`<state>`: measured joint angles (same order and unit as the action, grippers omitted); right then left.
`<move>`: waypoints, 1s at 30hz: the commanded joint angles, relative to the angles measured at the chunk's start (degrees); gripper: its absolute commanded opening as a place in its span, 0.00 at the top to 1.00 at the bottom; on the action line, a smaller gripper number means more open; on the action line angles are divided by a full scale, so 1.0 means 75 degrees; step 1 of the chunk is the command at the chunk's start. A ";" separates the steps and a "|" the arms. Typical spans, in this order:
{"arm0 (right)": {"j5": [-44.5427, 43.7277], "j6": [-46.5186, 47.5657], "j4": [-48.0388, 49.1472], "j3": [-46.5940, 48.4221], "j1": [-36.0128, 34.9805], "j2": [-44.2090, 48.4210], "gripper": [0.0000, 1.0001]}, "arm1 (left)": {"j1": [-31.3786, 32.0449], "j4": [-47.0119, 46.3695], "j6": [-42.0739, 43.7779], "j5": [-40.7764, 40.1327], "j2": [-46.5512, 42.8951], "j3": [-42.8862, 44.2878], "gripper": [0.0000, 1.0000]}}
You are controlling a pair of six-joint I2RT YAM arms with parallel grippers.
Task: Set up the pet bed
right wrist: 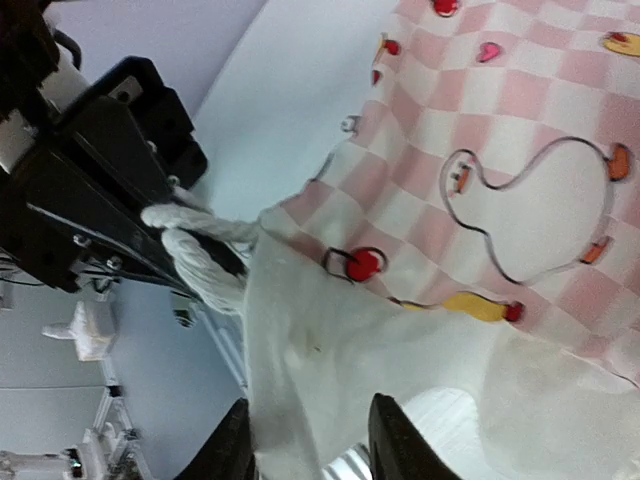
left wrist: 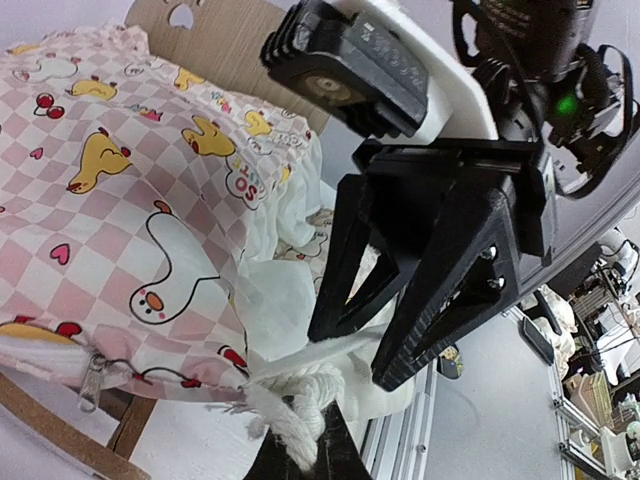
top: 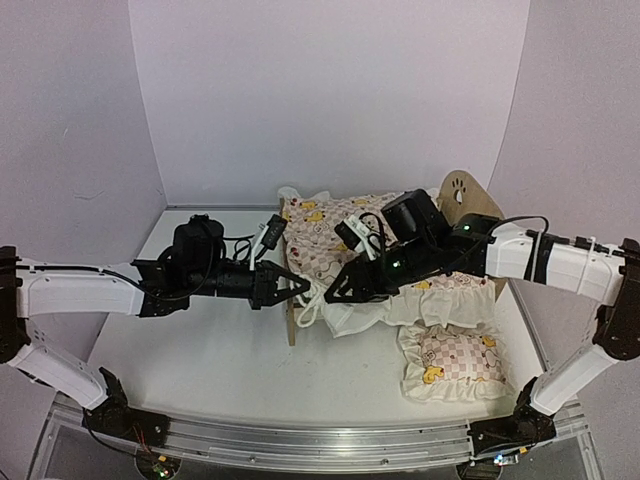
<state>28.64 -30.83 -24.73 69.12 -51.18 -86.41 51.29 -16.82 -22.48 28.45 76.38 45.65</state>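
Left fingers (top: pixel 282 283) pinch the white rope at the limp quilt's edge and right fingers (left wrist: pixel 445 285) are open; the bed (top: pixel 468 205) looks light, stiff and slidable, best gripped by a wooden end.

The right gripper (left wrist: pixel 358 352) has its black fingers (left wrist: pixel 450 290) at the white frill (left wrist: pixel 290 335) on the corner of the duck-print quilt (left wrist: pixel 130 200). The pet bed (left wrist: pixel 220 40) shows its wooden headboard behind the quilt.
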 commanded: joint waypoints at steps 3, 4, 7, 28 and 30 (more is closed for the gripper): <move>-0.2103 0.1566 -0.1086 0.0135 -0.0026 0.0594 0.48 | -0.0053 0.0637 -0.0001 0.0793 0.0680 0.0616 1.00; -0.2172 0.1821 -0.1036 0.0039 -0.0057 0.0762 0.45 | -0.0046 0.0814 0.0081 0.0762 0.0697 0.0649 1.00; -0.3496 0.2151 -0.1028 -0.0322 -0.0152 0.1191 0.30 | -0.0046 0.1807 0.0494 0.0176 0.0655 0.0842 1.00; -0.6496 0.2799 -0.2567 0.1750 0.4187 -0.1444 0.21 | -0.0059 0.3308 0.0710 -0.0822 0.0347 0.0698 1.00; -0.6523 0.2926 -0.2558 0.2103 0.4234 -0.1939 0.22 | -0.0063 0.3281 0.0710 -0.0782 0.0282 0.0672 1.00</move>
<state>-21.80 -12.64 -46.85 78.94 -20.38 -96.57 51.05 9.10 -17.76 21.85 81.23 50.48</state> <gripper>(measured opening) 0.793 0.018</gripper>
